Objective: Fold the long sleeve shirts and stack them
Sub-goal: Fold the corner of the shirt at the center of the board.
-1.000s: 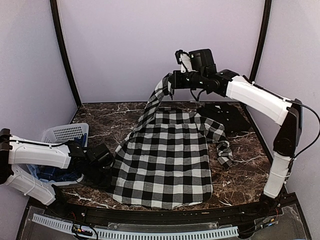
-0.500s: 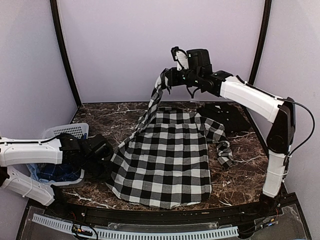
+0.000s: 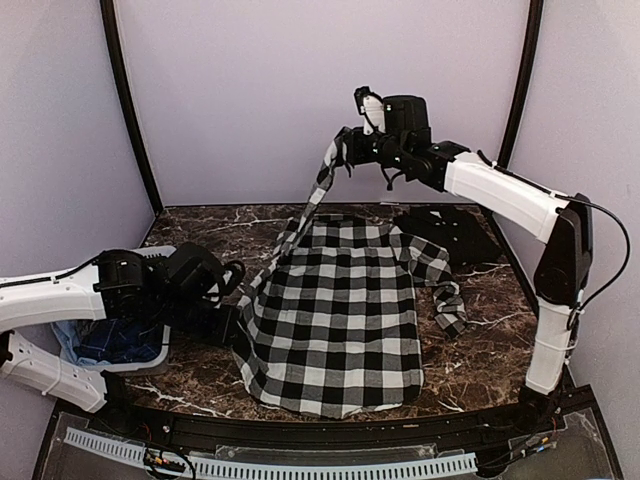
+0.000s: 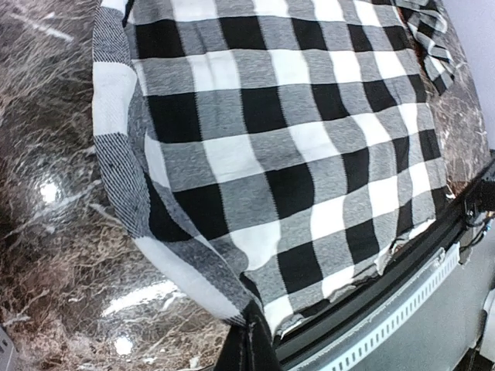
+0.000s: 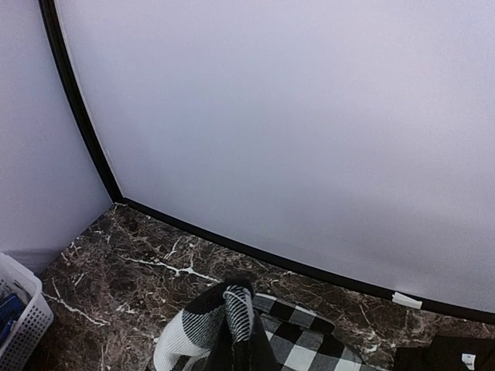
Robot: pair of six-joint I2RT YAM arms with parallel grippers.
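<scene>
- The checked shirt [image 3: 340, 320] lies spread, front down, over the middle of the worktop [image 3: 490, 300]. Its near hem runs just inside the worktop's near edge.
- Its left side edge [image 4: 116, 170] is lifted and rolled inward. My left jaws are pressed together on that edge, low over the worktop.
- One sleeve [image 3: 310, 210] rises taut from the shoulder. My right jaws pinch its end high above the back of the worktop.
- The other sleeve [image 3: 445, 295] lies crumpled off the shirt's right side.
- Bare marble lies right of that sleeve and in the back left corner.
- A dark garment [image 3: 450, 230] lies at the back right, apart from the collar.
- The white basket [image 5: 19, 309] stands at the left edge, under my left arm.
</scene>
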